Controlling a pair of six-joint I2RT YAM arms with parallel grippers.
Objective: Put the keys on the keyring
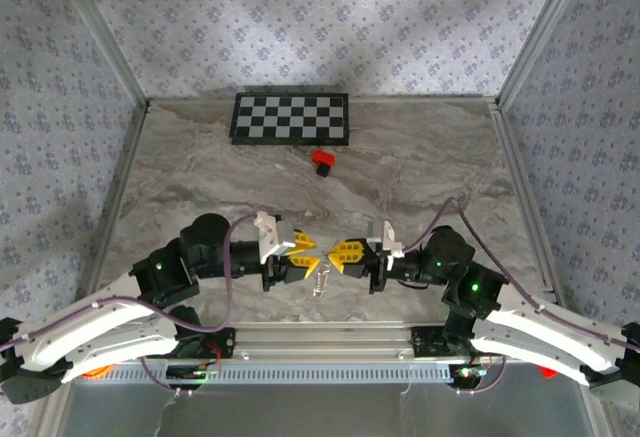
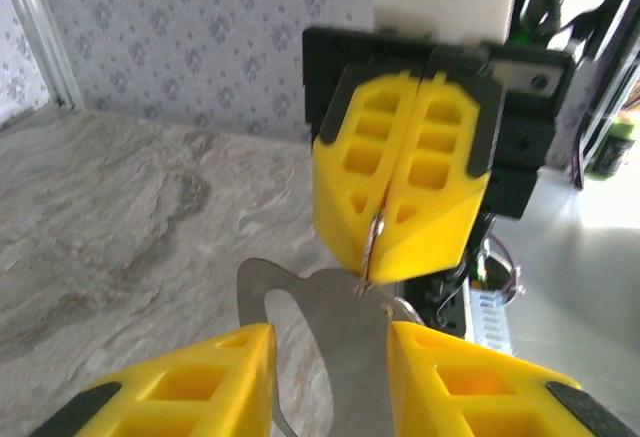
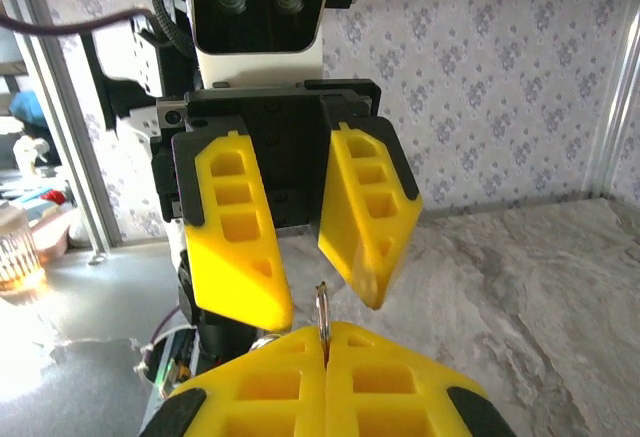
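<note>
My two grippers meet tip to tip above the near middle of the table. The right gripper (image 1: 345, 254) (image 3: 325, 342) is shut on the keyring's thin wire ring (image 3: 322, 302) (image 2: 372, 242), which stands edge-on out of its yellow fingertips. A flat silver plate with an oval hole (image 2: 370, 347) hangs from that ring. The jagged silvery keyring (image 1: 320, 282) dangles below both grippers. The left gripper (image 1: 303, 253) (image 2: 330, 342) is open, its fingers (image 3: 240, 247) spread either side of the ring and plate. The key with the mint-green head is hidden.
A small red block (image 1: 322, 161) lies on the marble table (image 1: 450, 177) behind the grippers. A checkerboard (image 1: 291, 118) lies flat at the back. An aluminium rail (image 1: 320, 337) runs along the near edge between the arm bases.
</note>
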